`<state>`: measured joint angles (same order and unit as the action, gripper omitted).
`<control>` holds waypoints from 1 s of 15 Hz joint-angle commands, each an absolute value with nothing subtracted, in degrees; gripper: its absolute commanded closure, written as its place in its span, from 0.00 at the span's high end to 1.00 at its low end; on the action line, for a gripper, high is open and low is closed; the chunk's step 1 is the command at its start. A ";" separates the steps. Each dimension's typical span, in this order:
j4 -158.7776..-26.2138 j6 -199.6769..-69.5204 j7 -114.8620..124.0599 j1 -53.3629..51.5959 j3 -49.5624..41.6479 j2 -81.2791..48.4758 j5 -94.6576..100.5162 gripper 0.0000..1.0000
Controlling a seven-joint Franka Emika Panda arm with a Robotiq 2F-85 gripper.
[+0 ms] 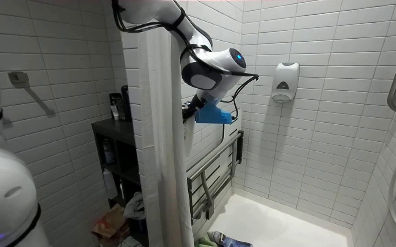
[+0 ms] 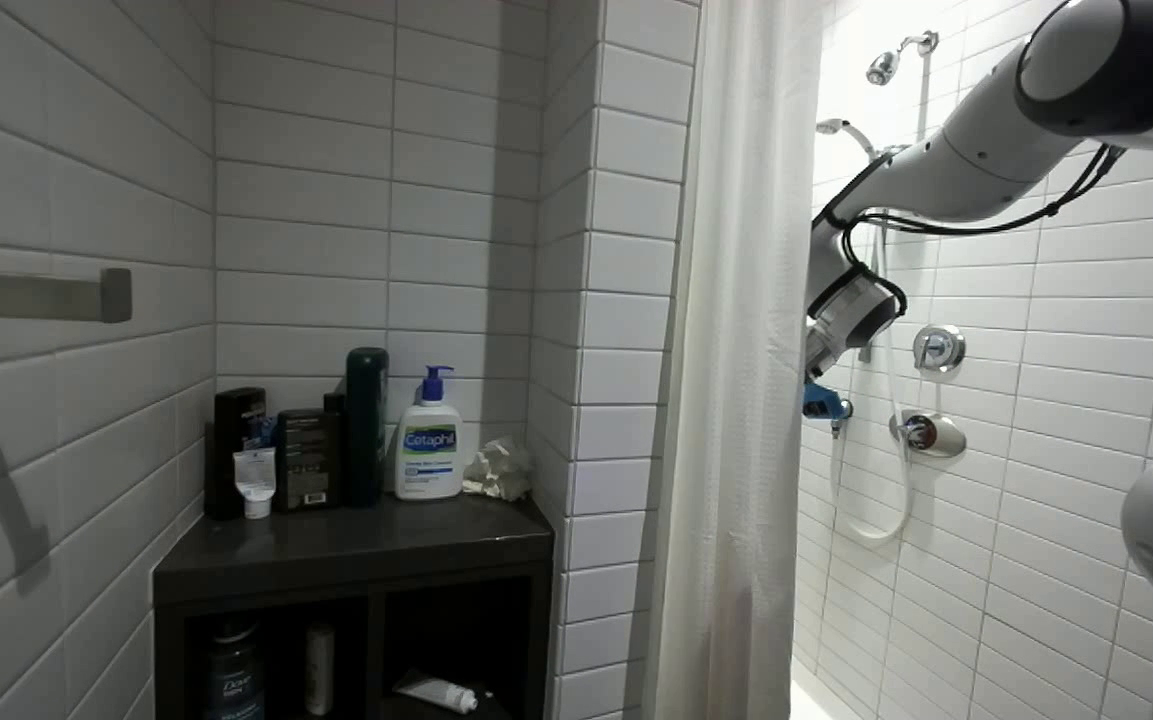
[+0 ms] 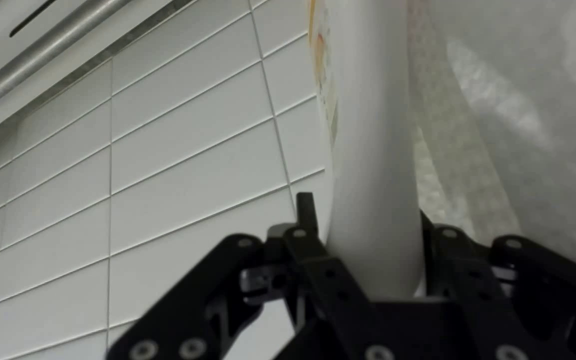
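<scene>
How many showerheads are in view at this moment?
2. In an exterior view, a fixed showerhead is high on the tiled wall; a hand shower shows lower, beside the shower curtain. Others may be hidden behind it.

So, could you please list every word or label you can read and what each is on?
"Cetaphil": white pump bottle
"Dove MEN": dark bottle in the cubby shelf
Too small or blurred: both bottles' finer print, white tube and black box on top, the label on the white container in the gripper.
</scene>
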<state>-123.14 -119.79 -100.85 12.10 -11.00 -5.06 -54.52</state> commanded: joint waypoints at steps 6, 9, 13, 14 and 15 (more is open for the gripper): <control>-121.83 -120.65 -101.59 11.74 -9.82 -8.92 -50.59 0.16; -122.35 -120.55 -101.58 11.71 -9.35 -9.84 -47.65 0.16; -124.05 -120.18 -102.20 11.77 -8.46 -10.33 -45.30 0.16; -124.37 -120.12 -102.15 11.80 -8.27 -10.48 -44.87 0.16; -124.50 -120.11 -102.23 11.83 -8.08 -10.79 -44.52 0.16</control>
